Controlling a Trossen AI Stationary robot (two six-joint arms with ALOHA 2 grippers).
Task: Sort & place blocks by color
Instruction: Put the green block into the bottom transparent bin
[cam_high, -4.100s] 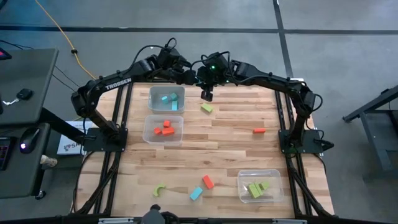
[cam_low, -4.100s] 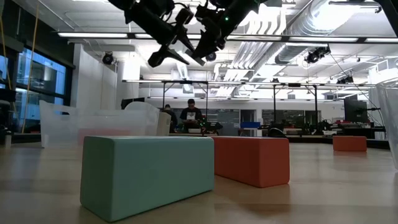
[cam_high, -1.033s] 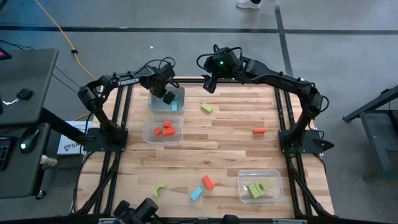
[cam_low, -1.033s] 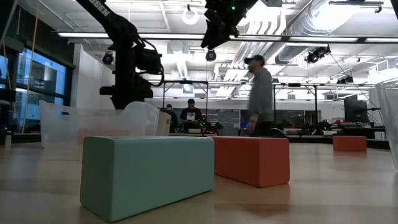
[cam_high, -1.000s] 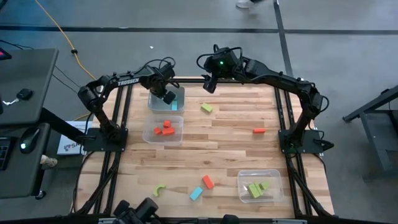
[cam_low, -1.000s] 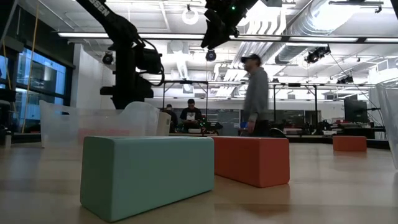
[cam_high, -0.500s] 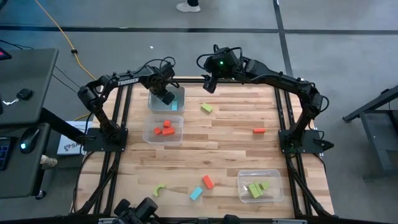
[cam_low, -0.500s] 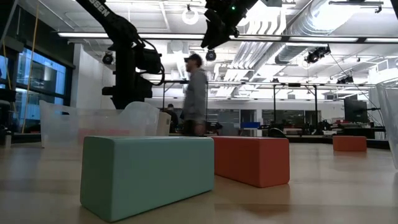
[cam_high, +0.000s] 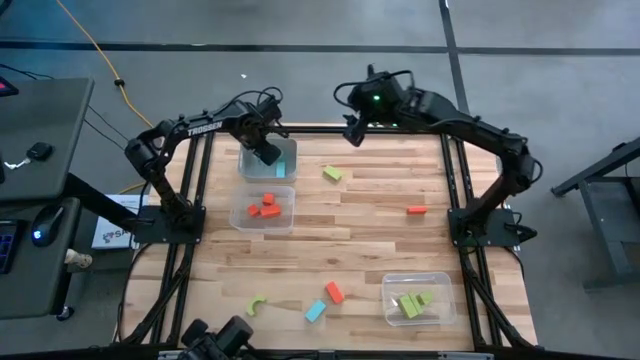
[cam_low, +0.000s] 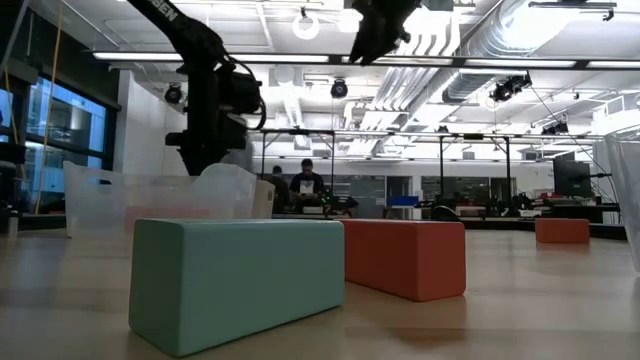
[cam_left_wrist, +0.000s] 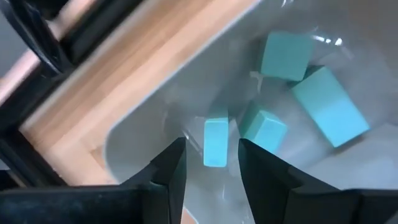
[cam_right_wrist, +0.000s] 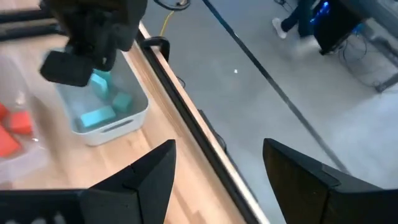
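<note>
— Lying inside the clear bin at the far left of the tabletop, the cyan blocks number four in the left wrist view; one small one shows between the left gripper's fingers, which stand apart with nothing clamped between them.

— Where does that gripper sit?

— Right over that bin. The bin just nearer holds red-orange blocks, and the bin at the near right holds yellow-green ones.

— Any blocks loose on the wood?

— A green block beside the cyan bin, a red one towards the right, and near the front edge a green arch, a cyan block and a red block.

— The other arm?

— The right gripper hangs above the far edge, fingers wide apart, holding nothing.
</note>
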